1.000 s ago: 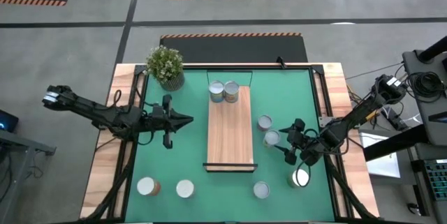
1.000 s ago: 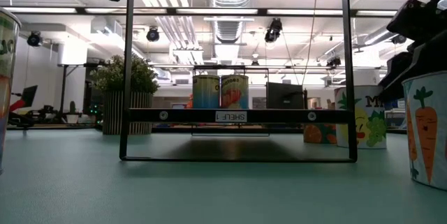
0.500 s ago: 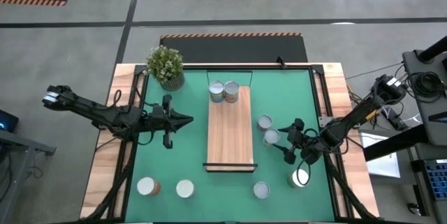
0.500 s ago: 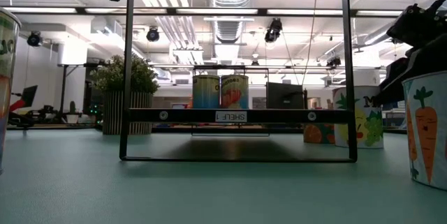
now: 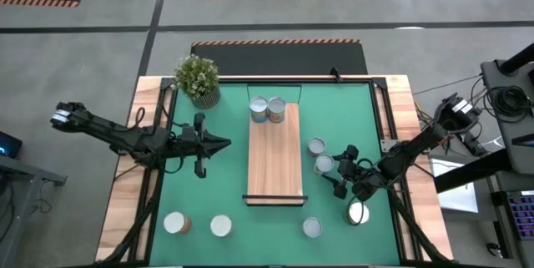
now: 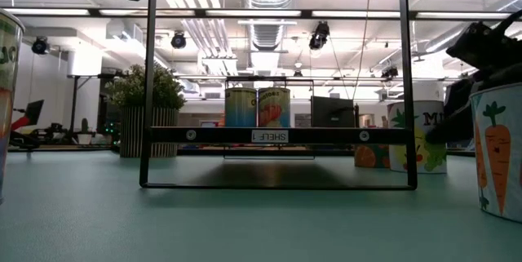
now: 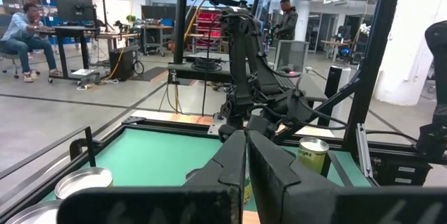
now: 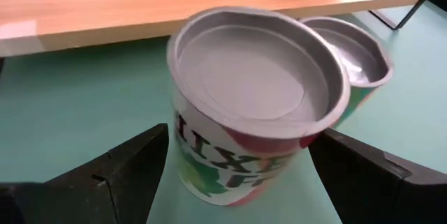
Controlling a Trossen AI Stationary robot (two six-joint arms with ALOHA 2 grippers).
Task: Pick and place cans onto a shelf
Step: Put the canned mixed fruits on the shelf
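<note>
The right gripper (image 8: 237,175), fingers (image 8: 119,165) spread apart, brackets an upright can (image 8: 255,105) between them, beside the shelf (image 8: 174,1).

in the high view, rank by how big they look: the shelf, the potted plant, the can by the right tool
1. shelf, clearly largest
2. potted plant
3. can just ahead of the right tool, smallest

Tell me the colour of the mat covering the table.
The mat is green, seen best in the high view.
</note>
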